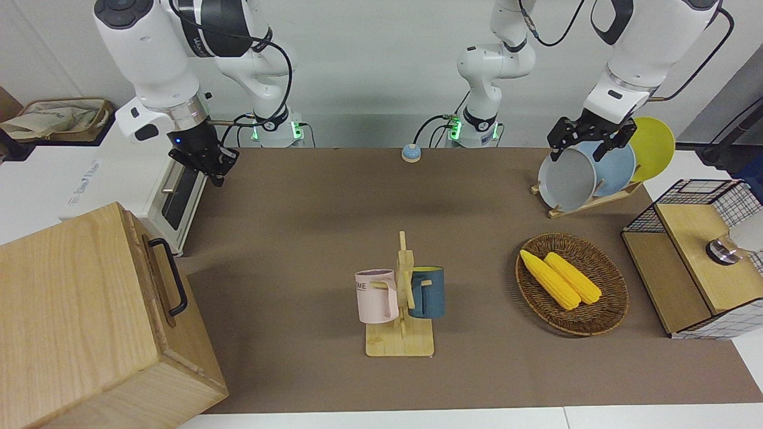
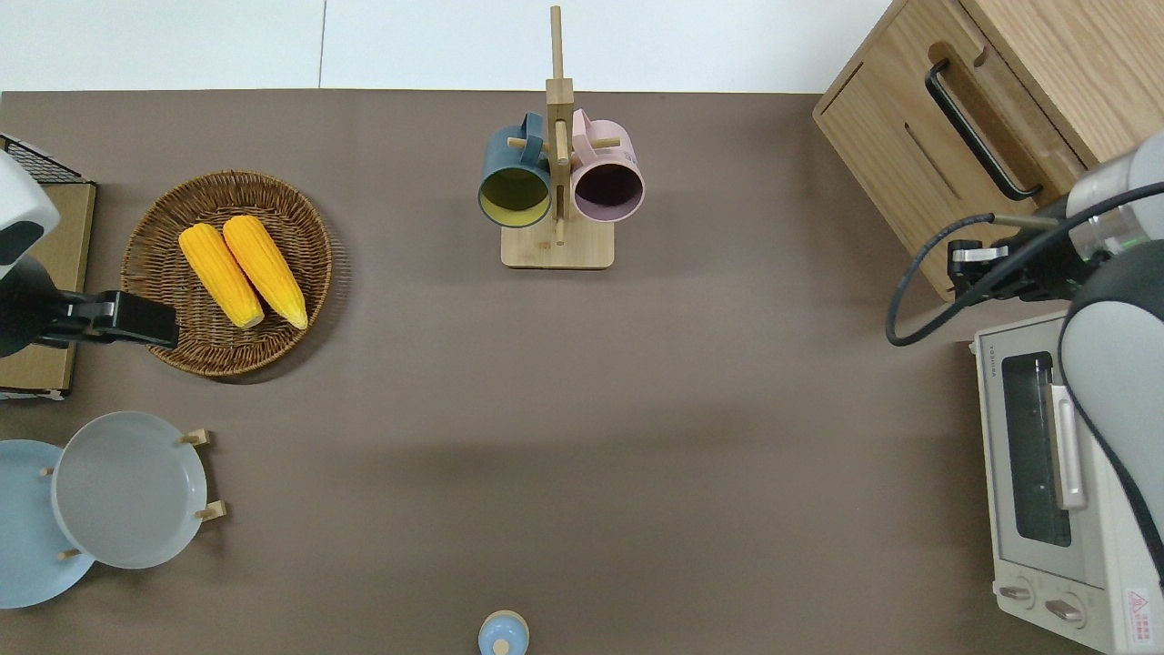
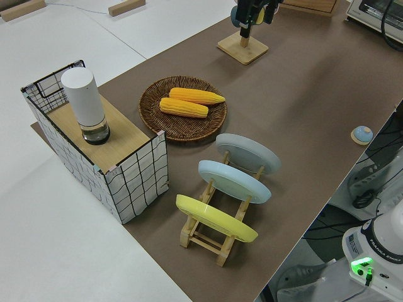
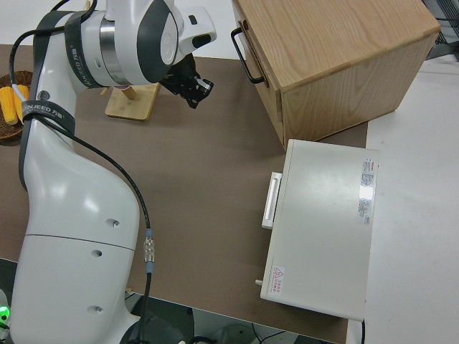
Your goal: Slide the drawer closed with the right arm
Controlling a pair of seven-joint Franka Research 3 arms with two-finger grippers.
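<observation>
The pale-wood cabinet (image 1: 77, 322) stands at the right arm's end of the table, also in the overhead view (image 2: 909, 155) and the right side view (image 4: 337, 57). Its drawer (image 2: 1009, 118) with the black bar handle (image 1: 170, 277) sits flush with the cabinet front. My right gripper (image 1: 217, 170) is shut and empty, up in the air and clear of the handle. In the overhead view the right gripper (image 2: 957, 270) is over the table between the cabinet's nearer corner and the toaster oven (image 2: 1046, 482). It also shows in the right side view (image 4: 197, 92). My left arm is parked.
A mug stand (image 1: 399, 310) with a pink and a blue mug is mid-table. A wicker basket (image 1: 608, 316) holds two corn cobs. A plate rack (image 1: 590, 173), a black wire-mesh box (image 1: 691, 262) and a small blue knob (image 1: 411, 153) are also on the table.
</observation>
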